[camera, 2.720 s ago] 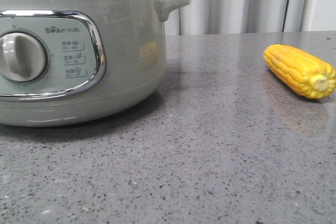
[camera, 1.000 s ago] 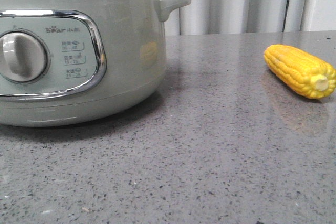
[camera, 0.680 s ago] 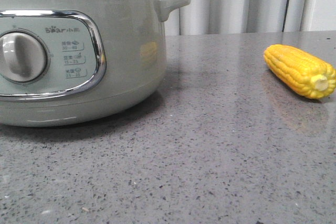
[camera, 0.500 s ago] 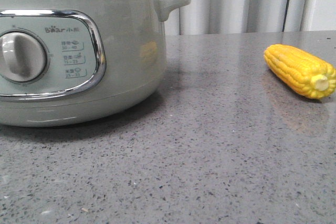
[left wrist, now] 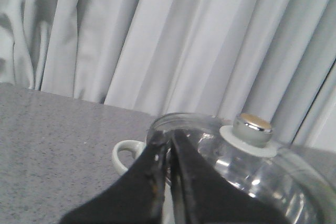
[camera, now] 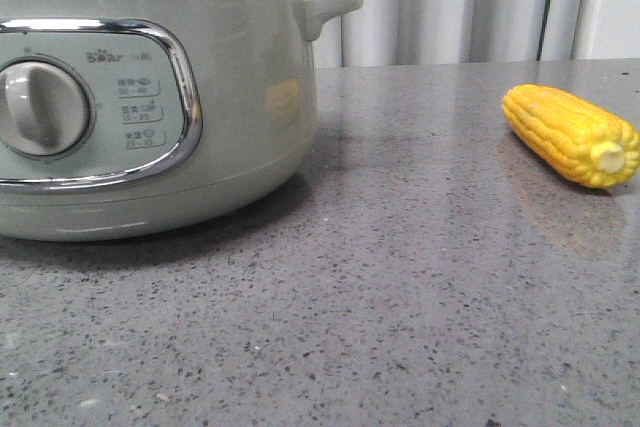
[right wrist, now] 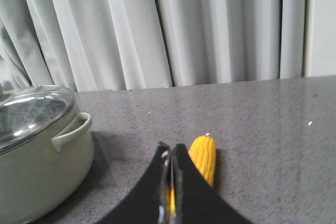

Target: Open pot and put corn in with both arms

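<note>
The pale sage-green pot (camera: 240, 97) stands at the left of the front view with its glass lid on; the dial (camera: 40, 107) faces me. The lid's knob (left wrist: 253, 127) and a side handle (left wrist: 126, 156) show in the left wrist view. My left gripper (left wrist: 169, 139) is shut and empty, held above the lid near its rim. The yellow corn (camera: 570, 134) lies on the grey table at the right. My right gripper (right wrist: 171, 153) is shut and empty, above the table just short of the corn (right wrist: 203, 157). The pot (right wrist: 37, 156) also shows in the right wrist view. Neither gripper shows in the front view.
A grey speckled stone table (camera: 400, 297) carries both things. White curtains (camera: 450, 2) hang behind its far edge. The corn lies well apart from the pot.
</note>
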